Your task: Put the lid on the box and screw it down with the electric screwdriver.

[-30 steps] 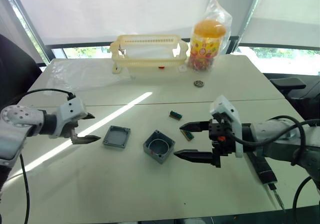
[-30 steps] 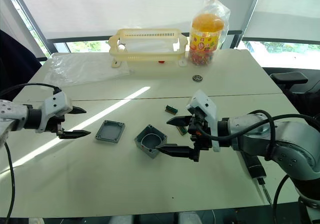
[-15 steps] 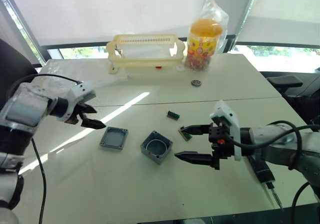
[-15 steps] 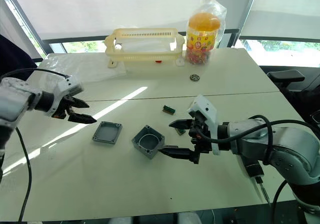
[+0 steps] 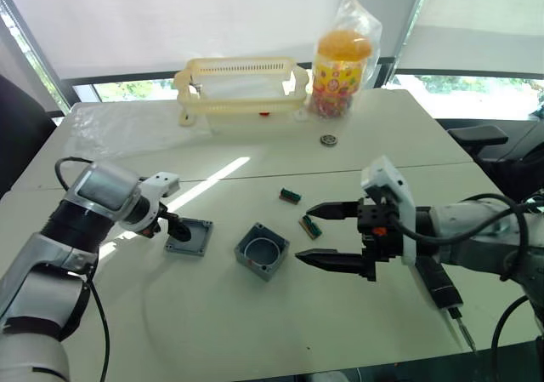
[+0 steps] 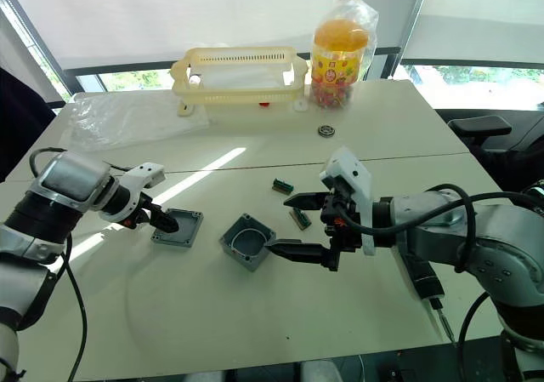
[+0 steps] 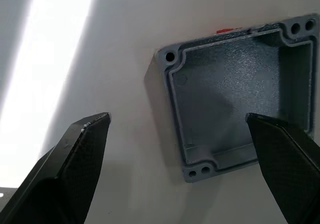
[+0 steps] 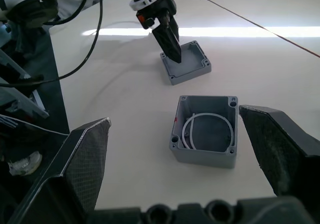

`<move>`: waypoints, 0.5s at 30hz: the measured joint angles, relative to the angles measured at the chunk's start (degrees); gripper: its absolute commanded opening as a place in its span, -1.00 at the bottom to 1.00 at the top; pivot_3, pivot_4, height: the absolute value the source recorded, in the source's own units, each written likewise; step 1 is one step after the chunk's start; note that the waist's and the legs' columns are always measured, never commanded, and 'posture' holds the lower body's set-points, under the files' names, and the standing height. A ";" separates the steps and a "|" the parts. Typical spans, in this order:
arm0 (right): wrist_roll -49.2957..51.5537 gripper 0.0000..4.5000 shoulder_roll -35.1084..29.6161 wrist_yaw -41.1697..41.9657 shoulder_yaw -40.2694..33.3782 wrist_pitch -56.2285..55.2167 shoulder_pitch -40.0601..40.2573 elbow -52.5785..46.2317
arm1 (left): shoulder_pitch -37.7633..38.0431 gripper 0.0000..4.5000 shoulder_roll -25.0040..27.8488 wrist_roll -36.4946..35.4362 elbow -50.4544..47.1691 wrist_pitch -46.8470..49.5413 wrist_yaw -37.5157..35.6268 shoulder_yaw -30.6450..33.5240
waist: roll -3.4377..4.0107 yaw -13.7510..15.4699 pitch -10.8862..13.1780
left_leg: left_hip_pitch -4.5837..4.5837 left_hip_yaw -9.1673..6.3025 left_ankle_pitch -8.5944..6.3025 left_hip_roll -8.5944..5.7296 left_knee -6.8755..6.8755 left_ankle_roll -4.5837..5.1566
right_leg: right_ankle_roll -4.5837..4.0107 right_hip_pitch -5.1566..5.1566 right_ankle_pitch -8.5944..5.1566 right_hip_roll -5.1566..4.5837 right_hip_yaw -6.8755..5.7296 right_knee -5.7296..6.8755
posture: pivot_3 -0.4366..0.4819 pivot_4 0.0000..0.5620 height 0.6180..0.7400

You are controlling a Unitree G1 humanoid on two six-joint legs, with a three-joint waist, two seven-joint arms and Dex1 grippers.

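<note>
Two robot arms reach over a white table (image 5: 255, 331), and the task looks barely begun. Left of frame centre, the left pincer (image 5: 177, 226) hangs just at the near-left edge of the lid (image 5: 189, 236), a grey square plate lying hollow side up; the left wrist view shows its fingers apart, one out on the bare table and the other over the lid's rim, nothing gripped yet. Just right of the lid, near but apart, sits the box (image 5: 261, 250), open, with a pale ring inside. The right pincer (image 5: 330, 234) hovers to the right of the box, fingers wide apart and empty. At the lower right edge of the frame the electric screwdriver (image 5: 445, 294) lies on the table by the right arm (untouched, it seems). Lifting the lid, seating it and driving the screws all remain.
</note>
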 measured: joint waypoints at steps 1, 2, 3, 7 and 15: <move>0.56 1.00 0.41 -0.99 0.00 0.00 0.27 -0.51 | 0.25 0.98 -0.02 -0.29 0.20 0.01 0.90 0.44 | 0.00 0.01 0.00 | 0.00 0.00 0.00 0.00 0.01 0.00 | 0.00 0.01 0.00 0.00 0.00 0.00 | -0.05 -0.47 1.00; 1.10 1.00 0.84 -1.97 0.00 0.00 0.49 -0.97 | 0.36 0.98 -0.22 -0.70 0.48 0.01 1.69 1.16 | 0.00 0.01 -0.01 | 0.03 -0.01 0.00 0.00 0.01 0.00 | 0.00 0.03 0.00 0.00 -0.01 0.00 | -0.05 -0.47 1.00; 1.51 1.00 1.24 -2.93 0.00 -0.01 0.69 -1.25 | 0.41 0.98 -0.62 -1.02 0.97 0.02 2.45 1.90 | 0.02 0.02 -0.02 | 0.05 -0.01 0.00 0.00 0.01 0.00 | 0.00 0.05 0.00 0.00 -0.01 0.01 | -0.05 -0.47 1.00; 2.68 1.00 2.05 -6.25 0.02 -0.08 1.33 -1.91 | 0.28 0.98 -2.66 -1.36 3.86 0.02 5.17 4.78 | 0.20 0.10 -0.12 | 0.26 -0.03 0.00 -0.01 0.00 0.00 | -0.01 0.26 -0.01 0.01 -0.04 0.02 | -0.05 -0.47 1.00; 6.07 1.00 2.78 -11.40 0.00 -0.17 2.80 -3.13 | 2.34 -0.15 -5.03 -0.90 7.66 -1.62 11.09 8.74 | 1.15 -0.01 -0.69 | 0.43 -0.04 0.00 -0.05 -0.01 0.00 | -0.01 0.43 -0.01 0.01 -0.02 0.01 | -0.05 -0.47 1.00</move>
